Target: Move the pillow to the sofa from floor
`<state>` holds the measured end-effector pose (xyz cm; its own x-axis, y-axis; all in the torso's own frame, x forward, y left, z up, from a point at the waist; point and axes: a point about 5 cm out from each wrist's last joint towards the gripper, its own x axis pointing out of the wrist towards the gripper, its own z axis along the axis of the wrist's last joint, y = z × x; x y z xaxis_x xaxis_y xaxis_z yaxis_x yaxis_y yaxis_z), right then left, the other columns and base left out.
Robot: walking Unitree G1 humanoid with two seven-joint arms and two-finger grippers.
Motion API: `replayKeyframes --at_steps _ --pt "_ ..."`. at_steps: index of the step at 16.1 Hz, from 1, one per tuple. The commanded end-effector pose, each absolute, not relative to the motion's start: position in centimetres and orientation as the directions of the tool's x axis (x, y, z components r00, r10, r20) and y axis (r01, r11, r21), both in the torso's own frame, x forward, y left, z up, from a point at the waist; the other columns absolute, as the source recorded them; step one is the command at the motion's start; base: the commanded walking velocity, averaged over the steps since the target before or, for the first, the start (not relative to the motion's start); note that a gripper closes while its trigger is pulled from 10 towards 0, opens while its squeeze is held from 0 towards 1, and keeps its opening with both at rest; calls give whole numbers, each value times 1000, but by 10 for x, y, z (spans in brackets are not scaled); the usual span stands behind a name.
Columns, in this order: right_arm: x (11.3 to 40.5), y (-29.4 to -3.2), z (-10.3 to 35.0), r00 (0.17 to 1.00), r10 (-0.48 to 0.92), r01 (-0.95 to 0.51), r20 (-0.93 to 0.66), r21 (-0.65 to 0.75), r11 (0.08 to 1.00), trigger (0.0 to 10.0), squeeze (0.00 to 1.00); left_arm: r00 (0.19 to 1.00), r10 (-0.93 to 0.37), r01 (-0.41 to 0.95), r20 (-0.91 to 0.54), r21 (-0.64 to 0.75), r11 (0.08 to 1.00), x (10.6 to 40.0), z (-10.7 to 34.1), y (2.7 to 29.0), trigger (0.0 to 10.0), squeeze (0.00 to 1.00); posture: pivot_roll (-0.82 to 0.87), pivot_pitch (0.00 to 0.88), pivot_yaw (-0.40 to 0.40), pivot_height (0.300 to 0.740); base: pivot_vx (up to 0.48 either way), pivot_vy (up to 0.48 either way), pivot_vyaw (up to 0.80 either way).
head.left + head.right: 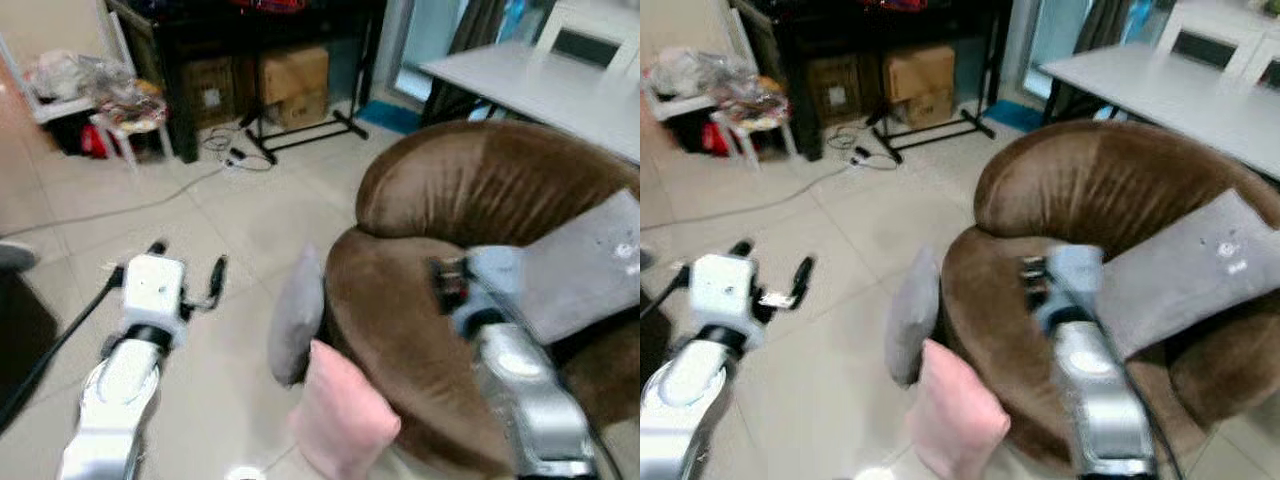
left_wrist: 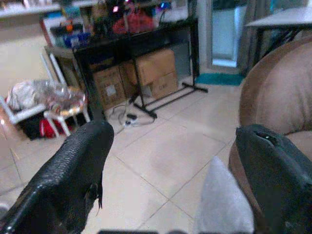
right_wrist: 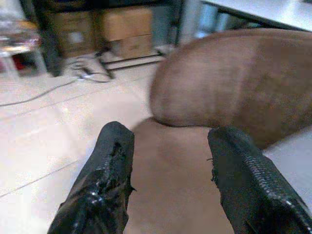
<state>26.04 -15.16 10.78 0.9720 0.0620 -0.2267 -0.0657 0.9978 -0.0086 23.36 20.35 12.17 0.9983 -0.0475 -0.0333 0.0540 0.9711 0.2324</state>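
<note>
A brown round sofa [image 1: 470, 190] stands at my right. A grey pillow [image 1: 590, 265] lies on its seat. Against the sofa's near side on the floor lean a grey pillow [image 1: 296, 318] and a pink pillow [image 1: 340, 415]. My left gripper [image 1: 187, 265] hovers open over the tiles, left of those two pillows; the grey pillow's [image 2: 222, 204] top shows between its fingers [image 2: 73, 170]. My right gripper [image 3: 168, 161] is open above the sofa's edge, its fingers [image 3: 109, 165] holding nothing, its wrist [image 1: 465, 285] beside the seat pillow.
A black rack with cardboard boxes [image 1: 290, 85] stands at the back, cables [image 1: 235, 155] trailing on the floor before it. A white stool with clutter [image 1: 125, 115] is at the far left. A white table [image 1: 540, 85] stands behind the sofa.
</note>
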Motion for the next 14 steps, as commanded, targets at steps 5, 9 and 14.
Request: replayKeyframes --at_steps 5,9,14 --pt "255 -169 107 981 14 -10 -194 20 1000 10000 0 1000 -4 12 -28 295 955 233 118 206 10000 0 -37 0 -50 720 0 0 0" --pt "254 -162 105 981 23 -17 -191 33 999 10000 0 999 15 -6 -29 294 956 230 116 212 10000 0 -32 0 -49 690 0 0 0" --pt "253 -162 106 982 15 -7 -186 41 999 10000 0 999 19 -10 -29 303 953 231 114 211 10000 0 -35 0 -47 646 0 0 0"
